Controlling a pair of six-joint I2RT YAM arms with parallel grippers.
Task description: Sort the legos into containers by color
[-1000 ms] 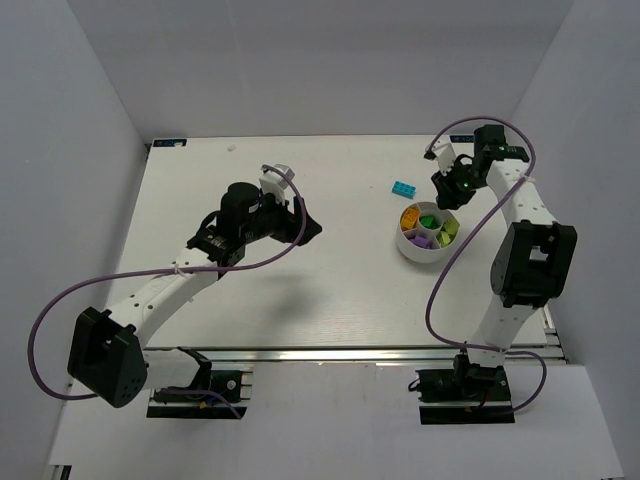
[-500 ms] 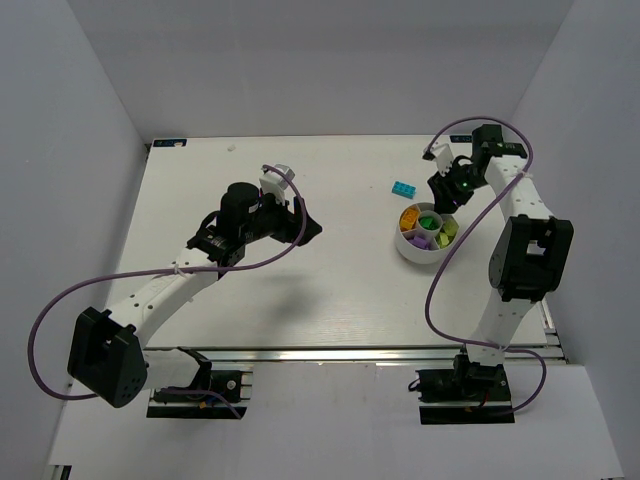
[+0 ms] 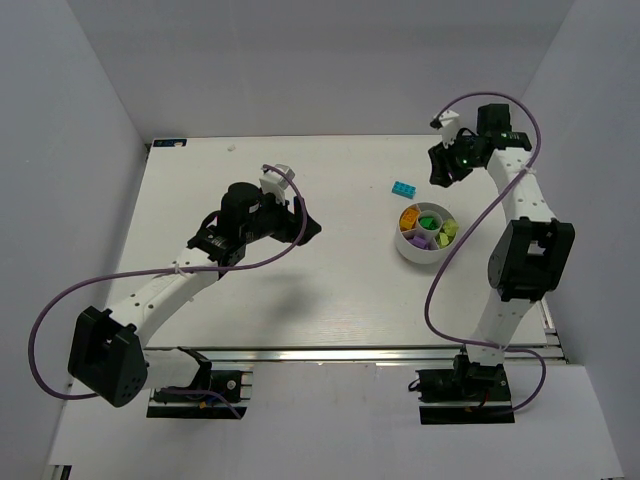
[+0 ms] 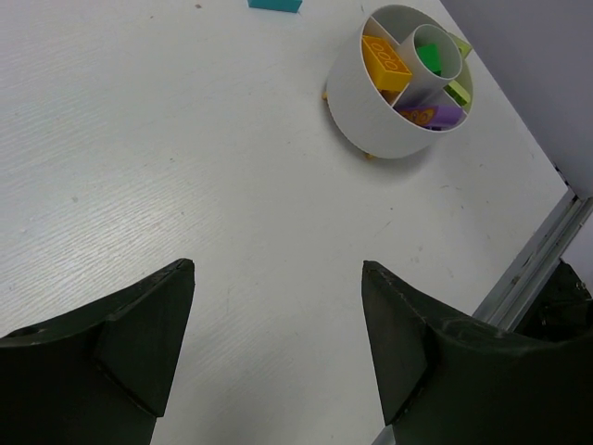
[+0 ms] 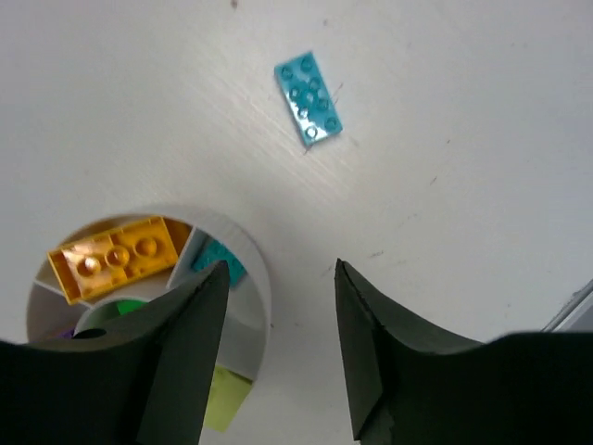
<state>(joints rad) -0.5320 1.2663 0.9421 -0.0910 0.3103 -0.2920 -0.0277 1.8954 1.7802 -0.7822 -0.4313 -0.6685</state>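
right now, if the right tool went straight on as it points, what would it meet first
Probably the bare table just beside the bowl rim, short of the cyan brick; depth unclear.

Cyan lego (image 3: 404, 188) flat near white bowl (image 3: 418, 252); other legos (image 3: 409, 216) inside.

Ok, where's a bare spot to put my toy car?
The wide bare table between the left gripper and the bowl is free, and so is the near strip in front of the bowl. It's crowded at the far right: bowl, cyan brick and right gripper are close together.
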